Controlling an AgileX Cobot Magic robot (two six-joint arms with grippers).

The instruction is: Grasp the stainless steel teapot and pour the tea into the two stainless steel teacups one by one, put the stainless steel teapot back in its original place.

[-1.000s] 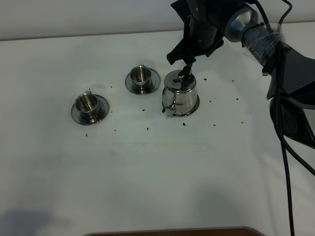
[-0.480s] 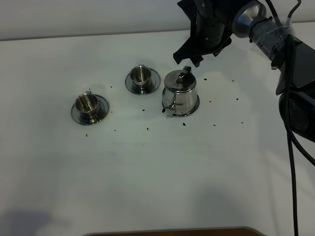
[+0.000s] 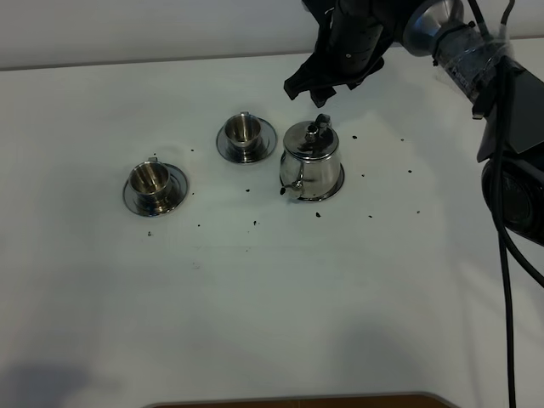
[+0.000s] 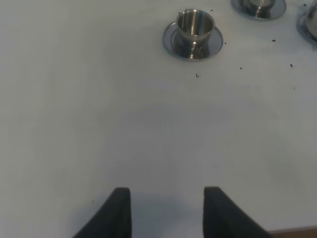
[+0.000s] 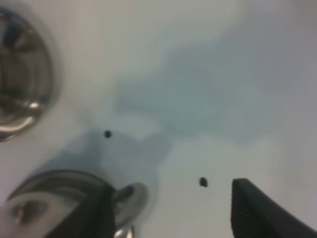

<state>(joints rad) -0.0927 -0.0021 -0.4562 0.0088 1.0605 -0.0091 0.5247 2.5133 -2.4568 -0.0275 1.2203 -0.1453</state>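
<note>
The stainless steel teapot (image 3: 311, 161) stands upright on its round saucer, the original place (image 3: 341, 182), at the table's middle right. My right gripper (image 3: 308, 92) hovers just above and behind the pot's handle, open and empty. The right wrist view shows its dark fingers (image 5: 260, 213) spread above the blurred teapot lid (image 5: 44, 196). The two stainless steel teacups sit on saucers: one (image 3: 244, 129) just left of the pot, the other (image 3: 151, 180) further left and nearer. My left gripper (image 4: 166, 210) hangs open over bare table, well short of the nearer teacup (image 4: 194, 24).
Small dark specks (image 3: 256, 223) are scattered over the white table around the pot. A brown strip (image 3: 297, 401) marks the table's front edge. The right arm and its cables (image 3: 501, 127) fill the upper right.
My right gripper has lifted up off the teapot's handle and shifted slightly left, staying open. The teapot and cups have not moved.
</note>
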